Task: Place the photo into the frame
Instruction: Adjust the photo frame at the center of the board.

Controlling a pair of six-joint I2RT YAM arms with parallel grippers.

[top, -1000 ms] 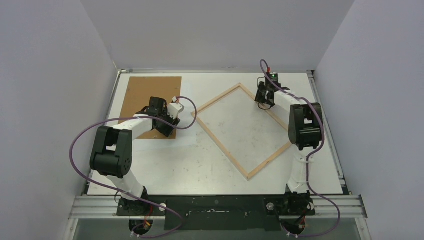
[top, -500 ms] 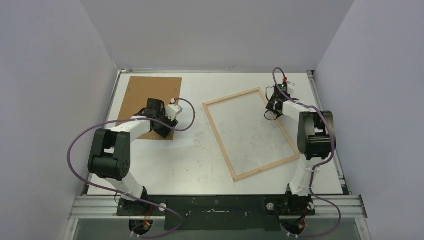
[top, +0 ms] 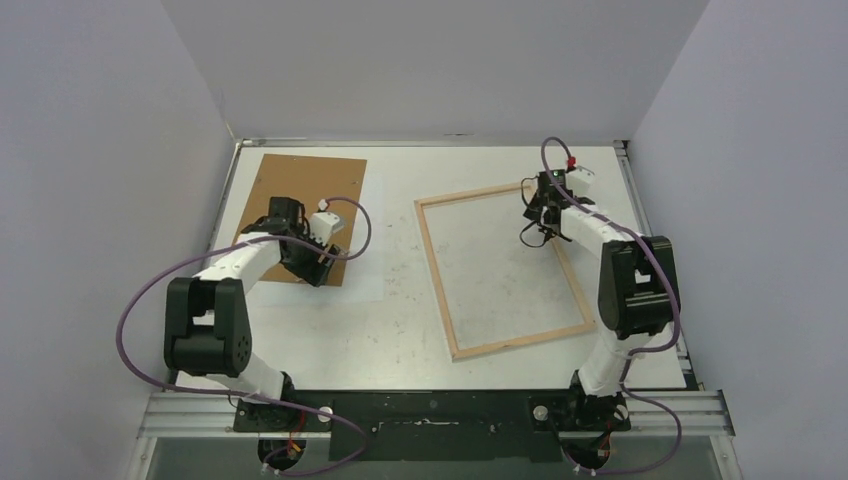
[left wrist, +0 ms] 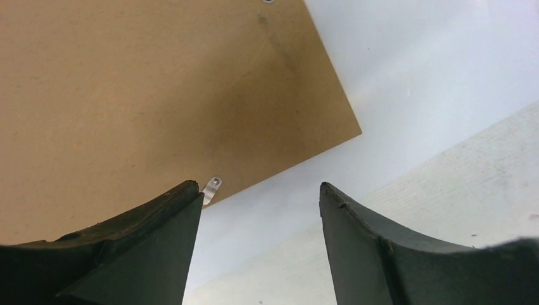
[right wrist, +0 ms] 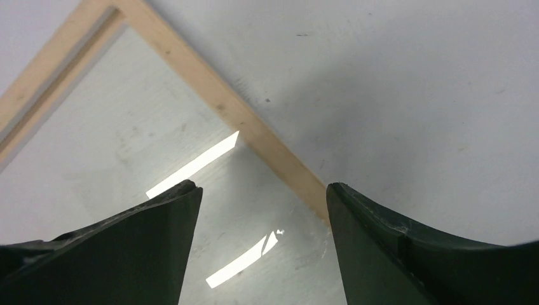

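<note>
- Two arms reach out over the white table (top: 390,340), one on each side.
- Far left, a brown backing panel (top: 300,185) lies flat on the table.
- The left claw (top: 312,262) hangs over the panel's near right corner. The left wrist view shows it wide, its dark fingers (left wrist: 146,248) well apart and nothing between them.
- A small metal tab (left wrist: 213,186) sticks out from the panel's edge, just beside one fingertip.
- The photo (top: 365,280) lies white side up and partly under the panel. It shows as a pale strip along the panel's right and near edges. It is outside the frame and apart from it.
- Right of centre, the frame (top: 433,270) lies flat on the table, turned a little off square. Inside its pale wooden bars, only the table's surface and a few bright glints show.
- The right claw (top: 542,220) hangs over the frame's far right corner. In the right wrist view its jaws stand wide, one wooden bar runs below towards the gap, and they grip nothing.
</note>
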